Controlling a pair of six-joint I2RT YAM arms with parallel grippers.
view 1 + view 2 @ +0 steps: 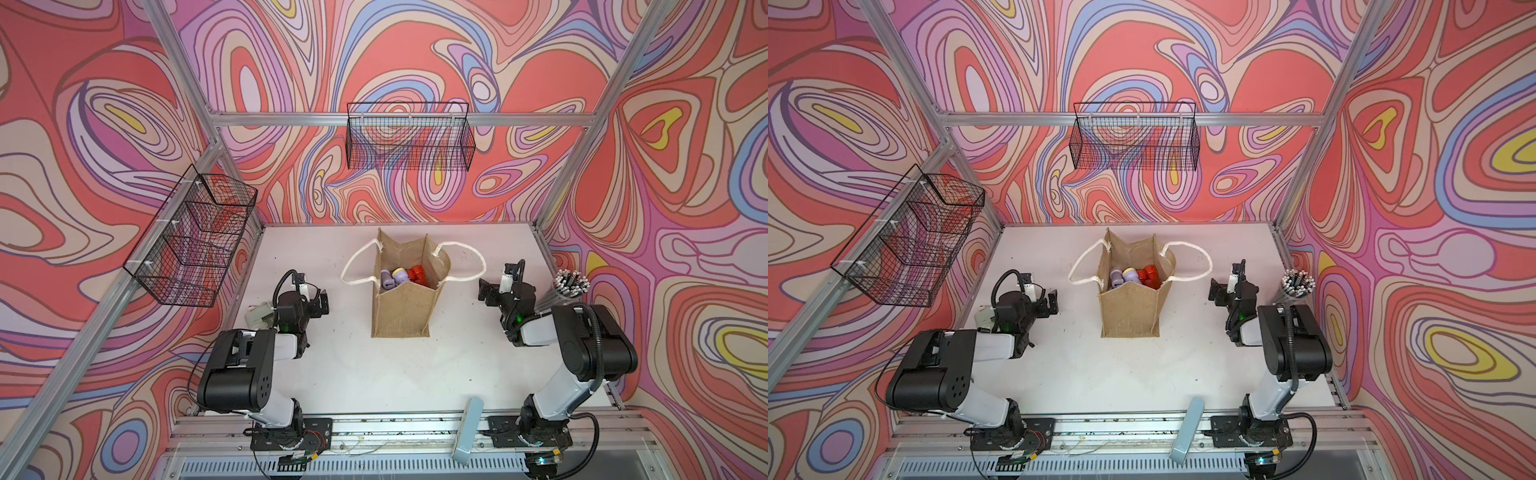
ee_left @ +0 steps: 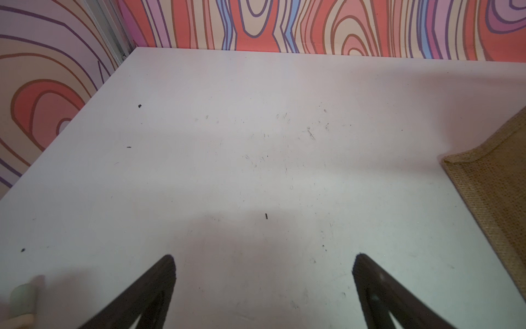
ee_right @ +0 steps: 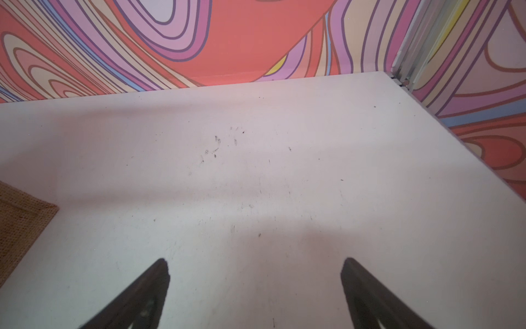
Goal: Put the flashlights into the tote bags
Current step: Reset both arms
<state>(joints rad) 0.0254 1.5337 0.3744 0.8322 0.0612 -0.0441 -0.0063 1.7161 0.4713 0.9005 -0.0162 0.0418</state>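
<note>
The flashlights (image 1: pixel 402 276) are seen inside the tote bag (image 1: pixel 401 316), with lilac and red heads bunched together low down; how many lie beneath them cannot be counted. The bag is stood upright at the middle of the table (image 1: pixel 415 374), its mouth gaping and its white rope handles (image 1: pixel 484 266) flopped outward to either side.

The left gripper (image 2: pixel 263 262) is placed on one flank of the bag and the right gripper (image 3: pixel 254 265) on the other. Both sets of jaws are spread wide, and nothing is held between them. A pale green object (image 1: pixel 257 318) is partly hidden by the left arm. It may be a flashlight not yet bagged, but this cannot be settled.

Trouble is most likely to be caused by the loose handles: if one were hooked by a passing finger, the bag could be dragged or tipped and its load spilled. The pale object could be pushed off the table by the left arm. The clear cup of grey rods (image 1: pixel 571 284), just beside the right arm, could be toppled by a careless swing.

No brand, label or writing can be read anywhere.
</note>
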